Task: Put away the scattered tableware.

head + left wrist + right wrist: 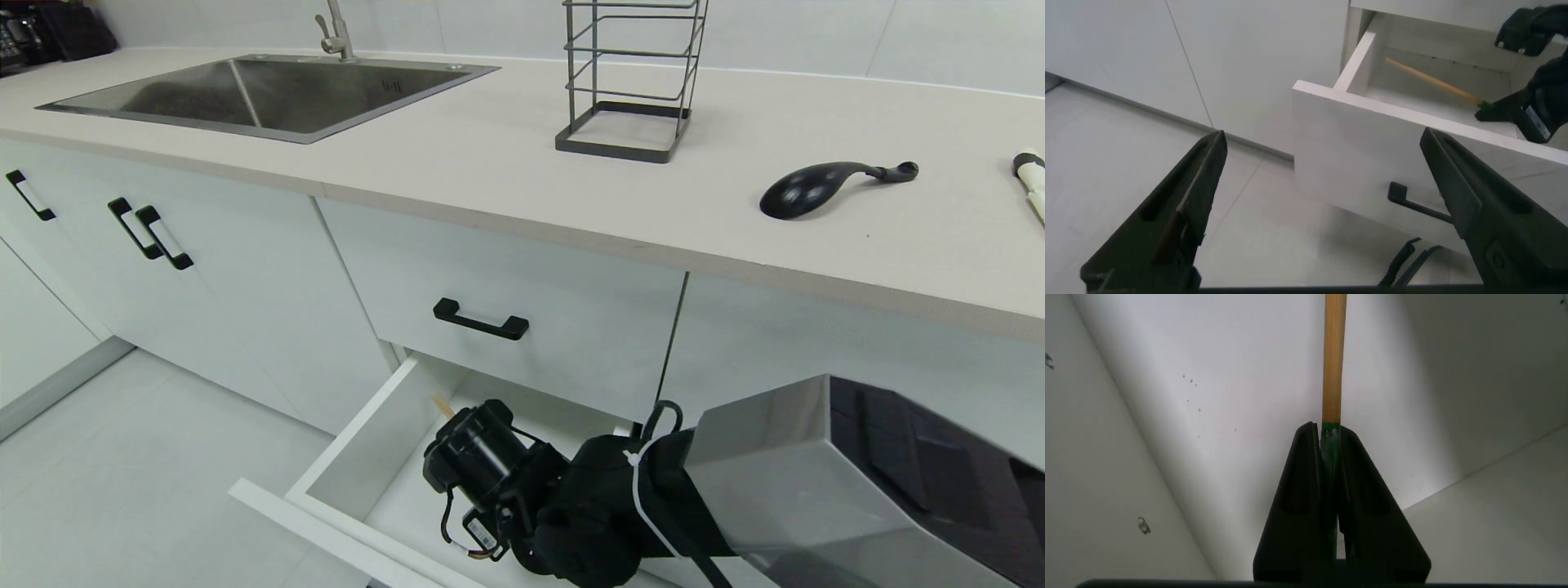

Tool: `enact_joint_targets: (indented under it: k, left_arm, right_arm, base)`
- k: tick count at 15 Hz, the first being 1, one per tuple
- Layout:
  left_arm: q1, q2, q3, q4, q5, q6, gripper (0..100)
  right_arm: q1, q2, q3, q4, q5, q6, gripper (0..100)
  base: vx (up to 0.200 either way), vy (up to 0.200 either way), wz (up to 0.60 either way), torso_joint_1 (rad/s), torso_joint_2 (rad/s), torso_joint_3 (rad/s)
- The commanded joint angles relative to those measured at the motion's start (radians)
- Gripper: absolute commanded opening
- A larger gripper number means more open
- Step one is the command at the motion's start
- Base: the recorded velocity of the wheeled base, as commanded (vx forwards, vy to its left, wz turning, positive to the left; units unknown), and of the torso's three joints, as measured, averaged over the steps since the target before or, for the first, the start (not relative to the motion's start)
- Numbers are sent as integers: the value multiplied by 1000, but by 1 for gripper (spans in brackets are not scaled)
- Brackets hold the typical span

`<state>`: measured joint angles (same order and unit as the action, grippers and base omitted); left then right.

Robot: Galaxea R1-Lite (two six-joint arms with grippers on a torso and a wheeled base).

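wooden utensil (1333, 359): looks light, stiff, slim; right gripper (1328, 437) clamps its green end inside drawer (359, 441); left gripper (1323, 143) spread, empty.

A black spoon (808, 192) lies flat on the table (506, 163) at about 2 o'clock in the head view. Its oval bowl is at the 9 o'clock end, and its curved handle runs toward 3 o'clock and ends in a small loop. Well apart from it, at the 3 o'clock edge, a white utensil (1030, 175) with a black end is cut off by the frame. At 6 o'clock, a thin wooden stick (1333, 359) with a green end is inside the open white drawer (359, 441), the green end pinched between the closed jaws of the right gripper (1327, 433).
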<state>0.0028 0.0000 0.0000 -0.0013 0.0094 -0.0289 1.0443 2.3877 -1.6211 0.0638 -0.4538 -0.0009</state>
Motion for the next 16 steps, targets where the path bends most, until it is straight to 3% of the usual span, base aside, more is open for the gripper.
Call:
enact_joint_targets:
  k: [1, 16]
  left_arm:
    - [0, 0, 0, 0, 0, 0, 100]
    - [0, 0, 0, 0, 0, 0, 100]
  right_arm:
    - [-6, 31, -3, 2, 0, -1, 0]
    - [-47, 169, -157, 2, 6, 7, 0]
  base:
    - [0, 0, 0, 0, 0, 0]
    - [0, 0, 0, 0, 0, 0]
